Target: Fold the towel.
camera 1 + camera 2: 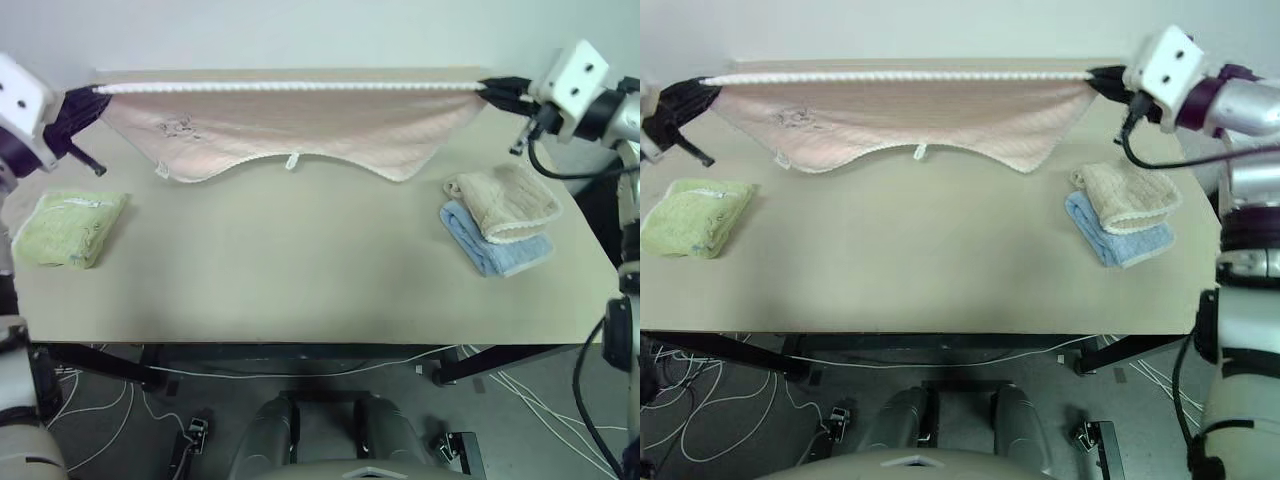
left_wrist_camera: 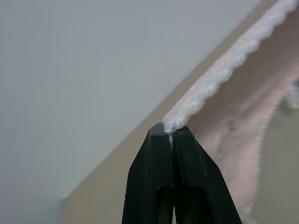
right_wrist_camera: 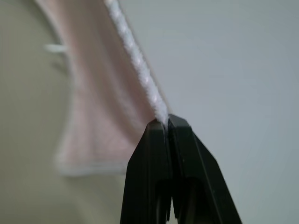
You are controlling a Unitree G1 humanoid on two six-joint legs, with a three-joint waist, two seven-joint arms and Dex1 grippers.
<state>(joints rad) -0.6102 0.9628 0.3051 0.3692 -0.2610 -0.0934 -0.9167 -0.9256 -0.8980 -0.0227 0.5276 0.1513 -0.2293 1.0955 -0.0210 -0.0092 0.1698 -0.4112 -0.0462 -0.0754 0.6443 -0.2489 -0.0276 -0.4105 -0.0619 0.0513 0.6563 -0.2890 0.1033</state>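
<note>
The pale pink towel (image 1: 290,125) hangs stretched above the far part of the table, its white trimmed top edge (image 1: 290,87) pulled taut between both grippers. My left gripper (image 1: 97,92) is shut on the towel's left top corner (image 2: 172,125). My right gripper (image 1: 484,87) is shut on the right top corner (image 3: 161,116). The lower edge sags in a wavy line with a small white loop tag (image 1: 292,161) near its middle. A faint bluish print (image 1: 178,127) shows near the left corner.
A light green folded towel (image 1: 68,228) lies at the table's left. A beige folded towel (image 1: 503,200) rests on a blue folded towel (image 1: 497,245) at the right. The table's front edge (image 1: 300,343) runs across below, with cables on the floor under it.
</note>
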